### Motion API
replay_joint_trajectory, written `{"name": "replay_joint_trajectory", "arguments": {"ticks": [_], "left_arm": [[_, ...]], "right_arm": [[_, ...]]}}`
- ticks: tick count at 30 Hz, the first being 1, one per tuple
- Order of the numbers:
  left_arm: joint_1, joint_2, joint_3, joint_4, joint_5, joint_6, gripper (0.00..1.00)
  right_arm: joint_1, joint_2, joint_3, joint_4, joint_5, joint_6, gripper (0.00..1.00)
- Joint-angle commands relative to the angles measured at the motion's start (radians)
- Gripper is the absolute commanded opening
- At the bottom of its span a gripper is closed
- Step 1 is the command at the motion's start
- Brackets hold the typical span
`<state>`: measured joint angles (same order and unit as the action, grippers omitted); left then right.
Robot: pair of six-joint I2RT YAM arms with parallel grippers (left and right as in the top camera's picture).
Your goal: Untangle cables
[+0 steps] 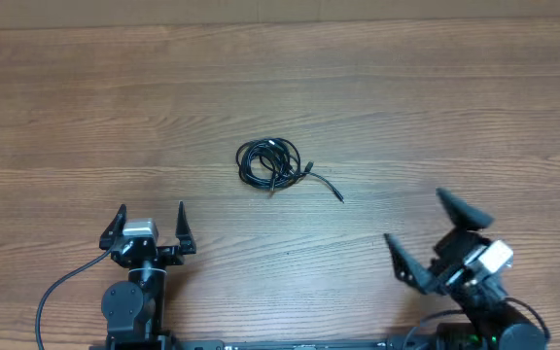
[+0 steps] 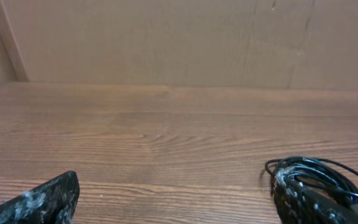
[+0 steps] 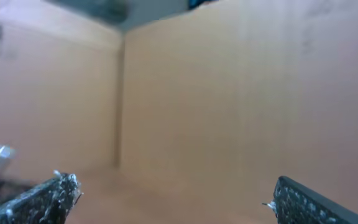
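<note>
The cables (image 1: 271, 163) lie as one small black knotted bundle in the middle of the wooden table, with a loose strand and plug trailing to the right (image 1: 331, 189). In the left wrist view the bundle (image 2: 328, 171) shows at the lower right, partly behind a finger. My left gripper (image 1: 151, 223) stands open at the near left, well short of the bundle. My right gripper (image 1: 419, 223) stands open at the near right, tilted up, with nothing between its fingers. Its wrist view shows blurred walls and part of the other arm at the left edge.
Brown cardboard walls (image 2: 179, 43) close off the far side of the table (image 1: 436, 97). A thick black arm wire (image 1: 61, 292) curves at the near left beside the left arm's base.
</note>
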<state>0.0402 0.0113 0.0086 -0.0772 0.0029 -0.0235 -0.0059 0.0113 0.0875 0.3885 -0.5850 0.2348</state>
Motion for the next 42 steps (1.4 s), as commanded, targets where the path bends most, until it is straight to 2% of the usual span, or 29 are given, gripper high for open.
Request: {"name": "replay_joint_trajectory", "arguments": {"ticks": [1,3,6,10,15,17,20,24,26,30,31,32,36,42], "left_arm": [[0.006,-0.007,-0.004,-0.001,0.001,-0.006,0.99],[0.006,-0.007,-0.004,-0.001,0.001,-0.006,1.00],[0.006,-0.007,-0.004,-0.001,0.001,-0.006,1.00],[0.006,-0.007,-0.004,-0.001,0.001,-0.006,1.00],[0.006,-0.007,-0.004,-0.001,0.001,-0.006,1.00],[0.006,-0.007,-0.004,-0.001,0.001,-0.006,1.00],[0.006,-0.007,-0.004,-0.001,0.001,-0.006,0.99],[0.006,-0.007,-0.004,-0.001,0.001,-0.006,1.00],[0.006,-0.007,-0.004,-0.001,0.001,-0.006,1.00],[0.006,-0.007,-0.004,-0.001,0.001,-0.006,1.00],[0.006,-0.007,-0.004,-0.001,0.001,-0.006,1.00],[0.006,-0.007,-0.004,-0.001,0.001,-0.006,0.99],[0.006,-0.007,-0.004,-0.001,0.001,-0.006,1.00],[0.006,-0.007,-0.004,-0.001,0.001,-0.006,1.00]], "right_arm": [[-0.001,0.041,0.188,-0.074,0.146,-0.089,1.00],[-0.001,0.088,0.286,-0.163,0.118,-0.140,1.00],[-0.001,0.201,0.502,-0.419,0.047,-0.252,1.00],[-0.001,0.412,0.868,-0.914,0.050,-0.426,1.00],[-0.001,0.739,1.287,-1.464,0.099,-0.452,1.00],[-0.001,0.877,1.394,-1.600,-0.014,-0.445,1.00],[-0.001,1.024,1.407,-1.602,-0.444,-0.445,1.00],[0.000,1.161,1.407,-1.546,-0.708,-0.444,1.00],[0.019,1.249,1.407,-1.501,-0.731,-0.345,1.00],[0.137,1.347,1.407,-1.496,-0.317,-0.122,1.00],[0.206,1.369,1.407,-1.510,-0.113,-0.026,1.00],[0.261,1.383,1.407,-1.526,0.011,0.024,1.00],[0.444,1.447,1.407,-1.600,0.414,0.215,1.00],[0.588,1.595,1.406,-1.587,0.456,0.238,1.00]]}}
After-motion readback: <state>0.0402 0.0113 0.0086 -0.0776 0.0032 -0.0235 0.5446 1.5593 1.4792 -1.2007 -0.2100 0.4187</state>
